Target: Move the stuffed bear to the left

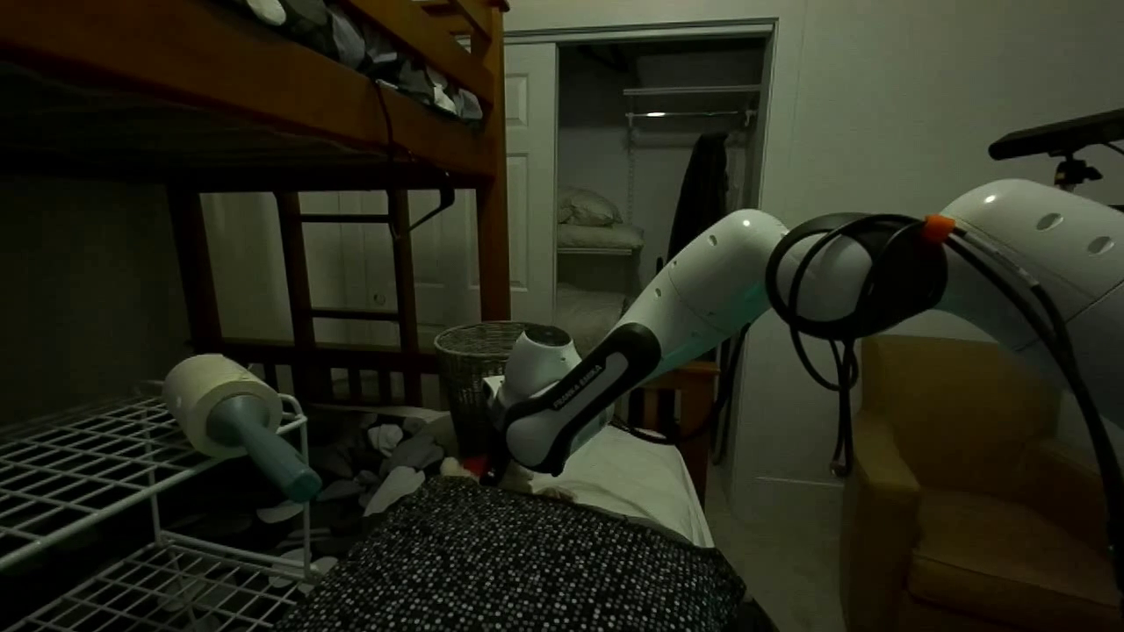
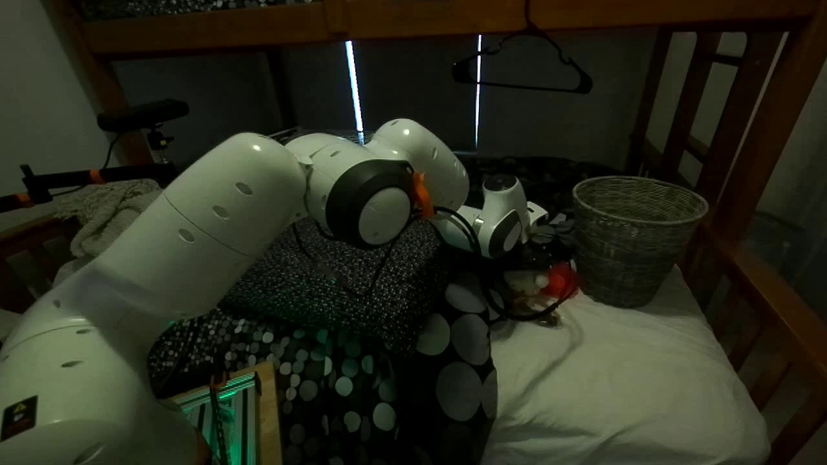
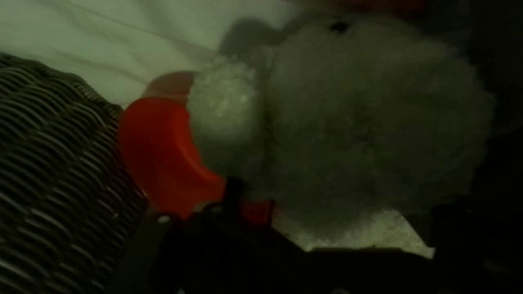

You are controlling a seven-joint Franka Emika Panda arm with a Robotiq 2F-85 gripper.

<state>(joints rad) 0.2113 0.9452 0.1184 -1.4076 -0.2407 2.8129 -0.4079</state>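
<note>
The stuffed bear (image 3: pixel 367 118) is a cream-white plush that fills much of the wrist view, in shadow. A rounded, paler part (image 3: pixel 222 102) of it rests against a smooth red object (image 3: pixel 163 151). My gripper (image 3: pixel 339 200) has its dark fingers wide apart, one on each side of the bear's lower part; the picture is too dark to tell whether they touch it. In an exterior view a small cream patch of the bear (image 1: pixel 452 467) shows beside my gripper (image 1: pixel 493 467). It also shows partly behind cables (image 2: pixel 523 282), with my fingers hidden there.
A woven bin (image 2: pixel 636 252) stands on the white pillow (image 2: pixel 614 381), close beside the red object; its wall (image 3: pixel 61 175) shows in the wrist view. A patterned black cushion (image 1: pixel 527 562), a wire rack (image 1: pixel 79 465) with a white roll (image 1: pixel 198 391), and the bunk frame (image 1: pixel 492 263) surround the arm.
</note>
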